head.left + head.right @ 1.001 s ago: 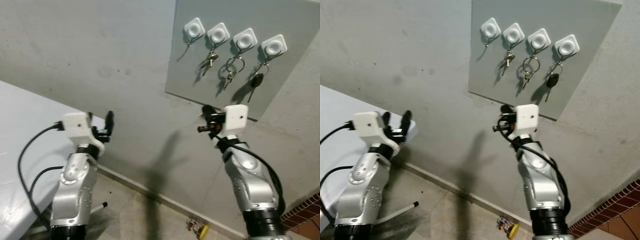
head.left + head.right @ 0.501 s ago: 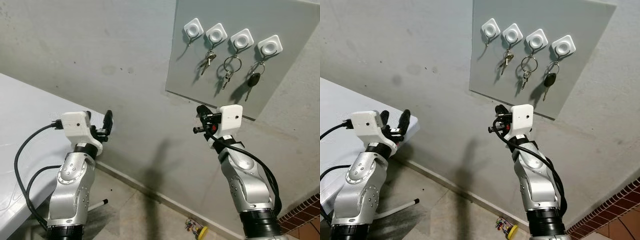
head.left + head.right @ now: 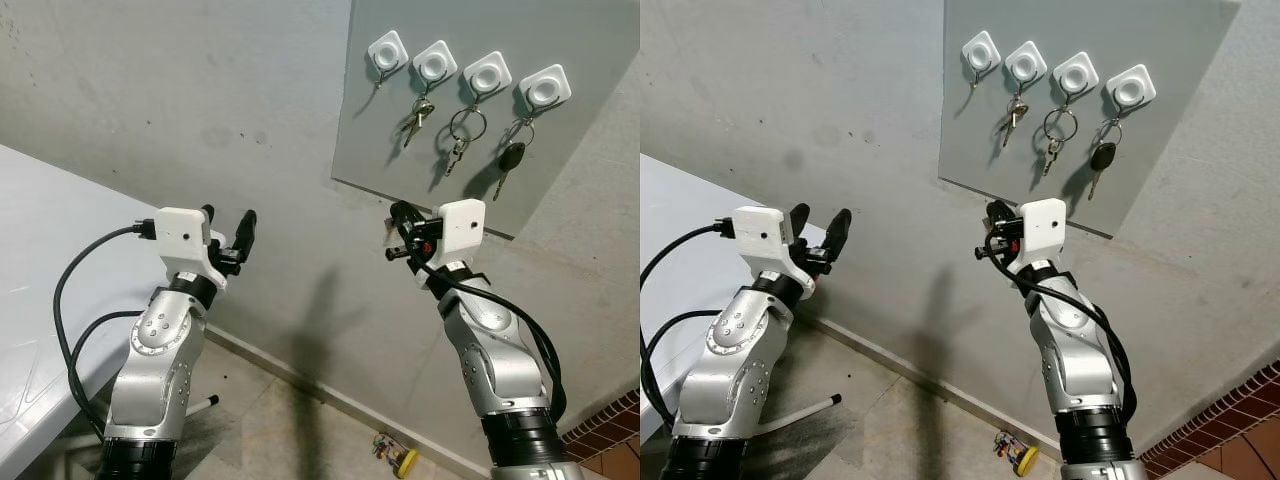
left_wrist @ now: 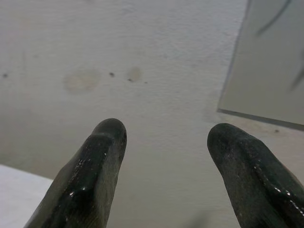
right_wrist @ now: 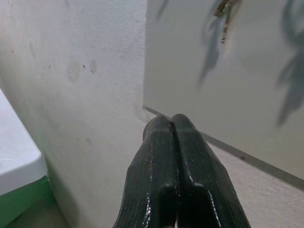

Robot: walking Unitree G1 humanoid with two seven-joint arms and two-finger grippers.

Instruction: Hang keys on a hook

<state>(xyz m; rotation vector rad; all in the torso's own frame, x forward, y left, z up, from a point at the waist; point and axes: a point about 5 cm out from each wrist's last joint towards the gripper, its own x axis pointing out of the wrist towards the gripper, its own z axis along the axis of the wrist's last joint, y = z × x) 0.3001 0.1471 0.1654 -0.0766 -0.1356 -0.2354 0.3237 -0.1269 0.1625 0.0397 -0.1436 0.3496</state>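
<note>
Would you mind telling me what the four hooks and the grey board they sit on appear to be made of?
The hooks look like glossy white moulded plastic: square pads with rounded corners and a soft sheen. The board looks like a thin, rigid sheet with a matte grey finish, flat against the wall and crisp along its edge; painted metal, plastic or laminate, I cannot tell which.

Grey wall panel (image 3: 580, 130): four white hooks (image 3: 468, 75), three with keys (image 3: 458, 140)

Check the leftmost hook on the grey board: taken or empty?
Empty. The leftmost hook carries nothing, while the three hooks to its right hold keys.
</note>
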